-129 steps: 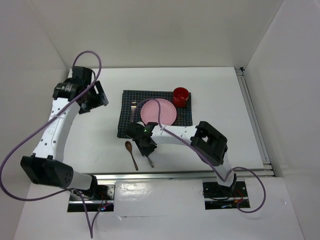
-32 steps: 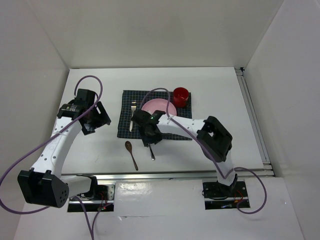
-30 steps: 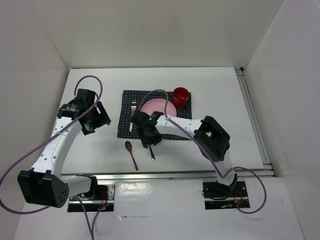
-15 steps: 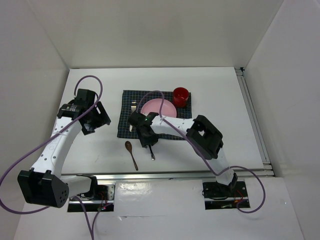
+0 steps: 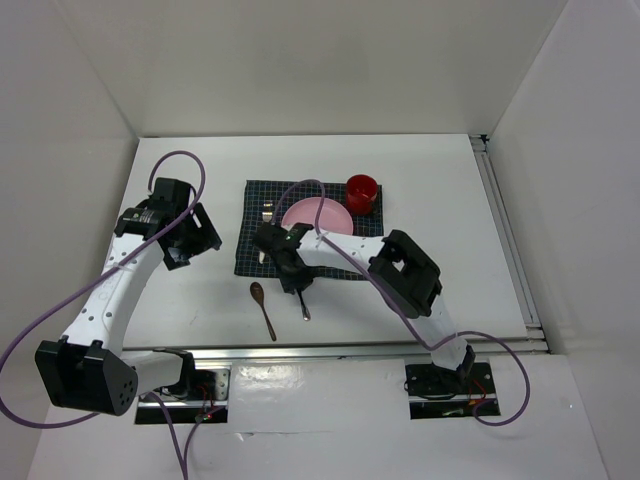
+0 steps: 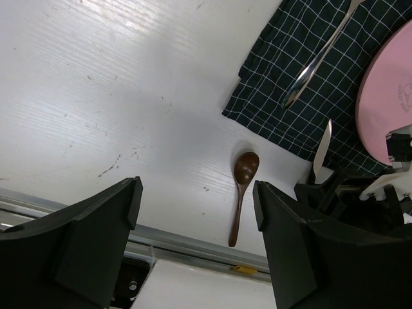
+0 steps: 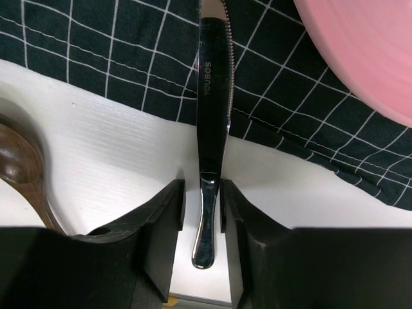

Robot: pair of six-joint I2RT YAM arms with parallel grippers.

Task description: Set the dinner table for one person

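While the right gripper (image 7: 203, 196) flanks a glossy steel knife (image 7: 211, 129), the left gripper (image 6: 195, 193) hangs spread wide.
The serrated blade lies on the checked cloth mat (image 7: 96, 58), the rounded handle on the dinner table (image 5: 430, 170), the matte white, silver-railed top under everything. The fingers do not yet clamp the handle. A brown wooden spoon (image 6: 241, 187) lies nearby.

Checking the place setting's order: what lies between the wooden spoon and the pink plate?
A table knife, seen in the right wrist view: blade on the checked mat, handle on the white table, between wooden spoon and pink plate.
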